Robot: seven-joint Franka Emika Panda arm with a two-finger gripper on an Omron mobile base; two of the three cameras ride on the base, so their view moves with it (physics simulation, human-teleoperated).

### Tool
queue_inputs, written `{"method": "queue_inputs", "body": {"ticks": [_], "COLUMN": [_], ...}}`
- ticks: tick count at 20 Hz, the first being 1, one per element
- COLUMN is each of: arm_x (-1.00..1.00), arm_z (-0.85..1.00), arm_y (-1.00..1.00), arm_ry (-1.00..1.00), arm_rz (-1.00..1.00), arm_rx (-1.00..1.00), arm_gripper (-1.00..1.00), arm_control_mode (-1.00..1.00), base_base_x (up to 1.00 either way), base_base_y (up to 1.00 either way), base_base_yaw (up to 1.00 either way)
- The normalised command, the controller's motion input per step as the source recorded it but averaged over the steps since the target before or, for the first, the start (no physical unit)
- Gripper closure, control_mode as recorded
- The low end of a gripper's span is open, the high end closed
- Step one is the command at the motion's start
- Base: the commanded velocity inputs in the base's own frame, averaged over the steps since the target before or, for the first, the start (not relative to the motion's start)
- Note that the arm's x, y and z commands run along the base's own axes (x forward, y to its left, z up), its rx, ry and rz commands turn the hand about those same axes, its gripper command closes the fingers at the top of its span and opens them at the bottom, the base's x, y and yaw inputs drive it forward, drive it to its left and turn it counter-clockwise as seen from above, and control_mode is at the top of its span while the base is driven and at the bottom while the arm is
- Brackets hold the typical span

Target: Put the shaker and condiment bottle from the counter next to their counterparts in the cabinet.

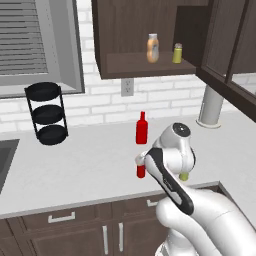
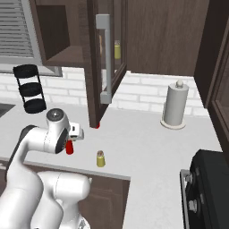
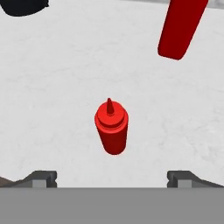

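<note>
The end effector hangs above the worktop with its fingers spread wide and nothing between them. The condiment bottle stands upright directly below, centred between the two tips. The taller red bottle stands farther ahead and to one side. To grasp well, I judge it should drop straight down, keep the nozzle centred, and close on the bottle's body rather than its narrow cap, clear of the taller bottle.

The short red condiment bottle stands upright near the counter's front edge. The mustard shaker stands upright nearby, apart from it.
</note>
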Motion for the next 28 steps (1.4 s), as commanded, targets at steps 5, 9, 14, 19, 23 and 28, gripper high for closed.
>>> {"method": "queue_inputs", "body": {"ticks": [5,9,14,19,23,28], "arm_x": [0.05,0.04,0.07,0.11,0.15,0.12], "arm_z": [-0.27,-0.27,-0.25,-0.25,-0.29,-0.29], "arm_y": [0.11,0.05,0.00,0.00,0.00,0.00], "arm_ry": [0.00,0.00,0.00,-0.02,-0.02,-0.01], "arm_rz": [0.03,0.04,0.02,0.02,0.02,0.02], "arm_rx": [0.00,0.00,0.00,0.00,0.00,0.00], "arm_gripper": [-1.00,-1.00,-1.00,-1.00,-1.00,-1.00], "arm_control_mode": [-1.00,-1.00,-1.00,-1.00,-1.00,-1.00], "base_base_x": [0.00,0.00,0.00,0.00,0.00,0.00], "base_base_y": [0.00,0.00,0.00,0.00,0.00,0.00], "base_base_yaw": [0.00,0.00,0.00,0.00,0.00,0.00]}}
